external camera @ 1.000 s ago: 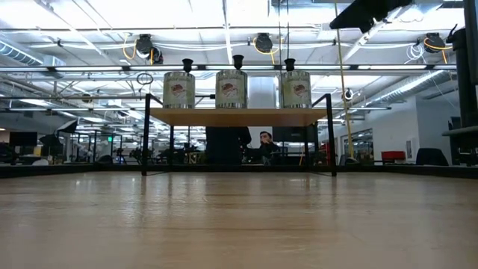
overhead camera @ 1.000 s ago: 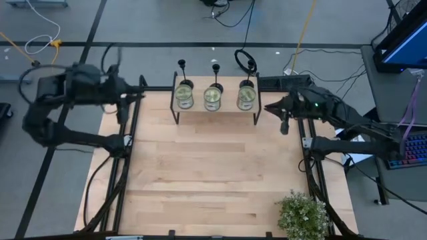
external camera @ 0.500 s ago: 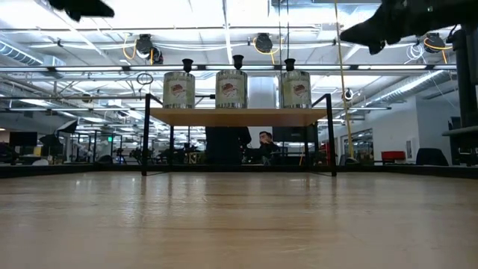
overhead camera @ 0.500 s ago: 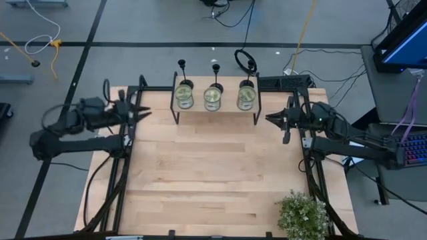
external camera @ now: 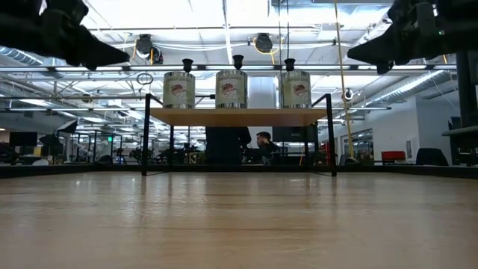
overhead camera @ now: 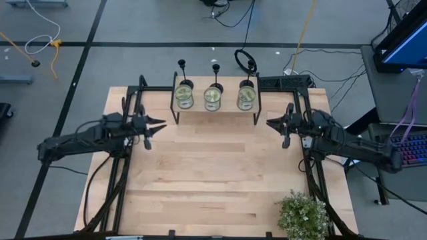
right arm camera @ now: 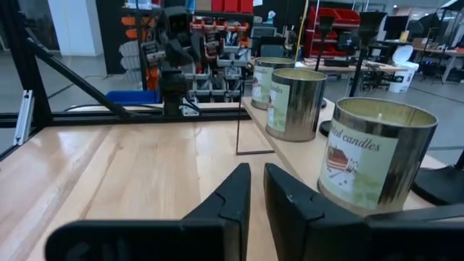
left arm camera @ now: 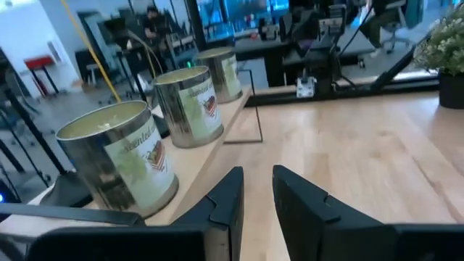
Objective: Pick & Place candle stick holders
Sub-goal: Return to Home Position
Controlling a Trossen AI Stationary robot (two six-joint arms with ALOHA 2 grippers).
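Three black candle stick holders [overhead camera: 181,67] [overhead camera: 215,69] [overhead camera: 252,69] stand upright on their round bases along the far side of a small raised shelf [overhead camera: 215,111], behind three candle jars [overhead camera: 213,98]. Their cups show above the jars in the low view [external camera: 238,60]. My left gripper [overhead camera: 162,124] hovers left of the shelf, part open and empty, pointing right; it also shows in the low view [external camera: 123,56] and the left wrist view [left arm camera: 256,174]. My right gripper [overhead camera: 268,122] hovers right of the shelf, shut and empty, pointing left [right arm camera: 255,170].
The shelf stands on thin black legs [external camera: 145,134] at the table's far edge. A potted plant [overhead camera: 301,215] sits at the near right corner. Black frame rails [overhead camera: 127,167] [overhead camera: 313,173] run along both table sides. Bare wood [overhead camera: 213,173] spreads across the middle and near part.
My left arm has swung in from beyond the table's far left, coming down and toward the right until its gripper is beside the shelf. My right gripper has come down a little and drawn slightly toward the near edge. The holders and jars have not moved.
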